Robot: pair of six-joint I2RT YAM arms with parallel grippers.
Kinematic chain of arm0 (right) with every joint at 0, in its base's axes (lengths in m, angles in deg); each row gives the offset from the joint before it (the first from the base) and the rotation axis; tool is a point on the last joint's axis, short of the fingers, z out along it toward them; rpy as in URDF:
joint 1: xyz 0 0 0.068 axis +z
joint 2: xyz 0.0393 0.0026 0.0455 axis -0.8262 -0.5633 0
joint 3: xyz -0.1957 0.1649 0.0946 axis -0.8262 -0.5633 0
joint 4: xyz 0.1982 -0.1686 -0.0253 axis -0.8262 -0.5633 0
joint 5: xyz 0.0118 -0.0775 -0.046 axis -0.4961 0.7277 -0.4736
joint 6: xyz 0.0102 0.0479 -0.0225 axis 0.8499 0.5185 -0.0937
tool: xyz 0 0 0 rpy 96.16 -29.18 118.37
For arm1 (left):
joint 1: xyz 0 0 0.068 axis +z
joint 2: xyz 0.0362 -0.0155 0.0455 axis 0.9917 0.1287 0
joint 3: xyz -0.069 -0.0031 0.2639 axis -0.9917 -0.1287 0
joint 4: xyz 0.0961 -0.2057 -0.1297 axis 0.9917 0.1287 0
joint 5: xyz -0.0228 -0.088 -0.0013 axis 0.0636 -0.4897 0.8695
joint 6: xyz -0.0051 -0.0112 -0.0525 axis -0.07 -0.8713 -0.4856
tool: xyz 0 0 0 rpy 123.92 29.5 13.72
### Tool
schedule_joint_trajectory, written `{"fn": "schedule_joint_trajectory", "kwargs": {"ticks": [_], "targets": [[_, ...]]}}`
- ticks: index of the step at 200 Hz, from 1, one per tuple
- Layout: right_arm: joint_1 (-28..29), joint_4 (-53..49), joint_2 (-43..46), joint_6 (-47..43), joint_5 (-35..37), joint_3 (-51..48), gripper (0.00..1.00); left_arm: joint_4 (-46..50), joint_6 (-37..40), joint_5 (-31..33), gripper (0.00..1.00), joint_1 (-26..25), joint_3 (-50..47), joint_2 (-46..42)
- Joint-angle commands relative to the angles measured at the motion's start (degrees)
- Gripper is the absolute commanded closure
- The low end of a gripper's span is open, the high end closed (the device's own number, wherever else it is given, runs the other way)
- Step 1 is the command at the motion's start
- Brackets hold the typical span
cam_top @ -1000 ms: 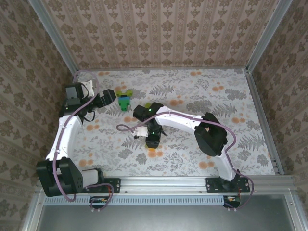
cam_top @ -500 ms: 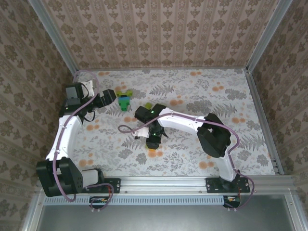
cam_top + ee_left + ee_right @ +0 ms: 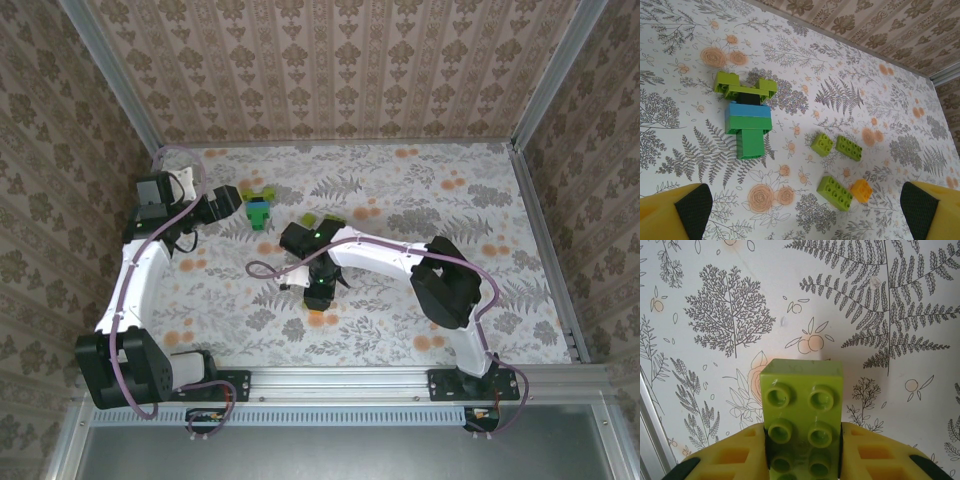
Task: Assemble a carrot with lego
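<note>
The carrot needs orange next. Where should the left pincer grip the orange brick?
Probably from straight above: pinch the orange brick across the two walls running away from the lime brick beside it. It lies flat, with that neighbour blocking one face.

Both arms wear smooth white plastic link shells [image 3: 135, 275] between bulky black joint housings [image 3: 445, 285]. A thin purple cable [image 3: 262, 266] loops along each arm. The end effector fingers [image 3: 725, 457] are ribbed yellow moulded plastic, with black tips.
</note>
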Motion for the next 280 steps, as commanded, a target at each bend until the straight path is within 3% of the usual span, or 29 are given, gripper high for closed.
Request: {"fn": "schedule_joint_trajectory", "kwargs": {"ticks": [1,46,118,181,280], "targets": [[1.2,0.0,-9.1,2.0,1.9,-6.4,0.69,-0.8,0.6,-1.2,0.00,0.5,0.9,0.0],[-1.0,0.6,-9.3,13.3,4.9,-0.7,0.67,-0.2,0.6,0.1,0.00,0.6,0.9,-0.4],[-3.1,7.3,-6.2,33.4,9.8,-0.5,0.66,0.0,0.6,0.2,0.00,0.8,0.9,-0.2],[-4.7,7.4,-5.4,35.0,9.3,1.3,0.62,0.1,0.6,0.2,0.00,0.7,1.1,0.2],[-4.8,6.4,0.4,35.9,4.8,3.7,0.37,0.0,0.6,-0.4,0.00,0.7,1.3,0.4]]}}
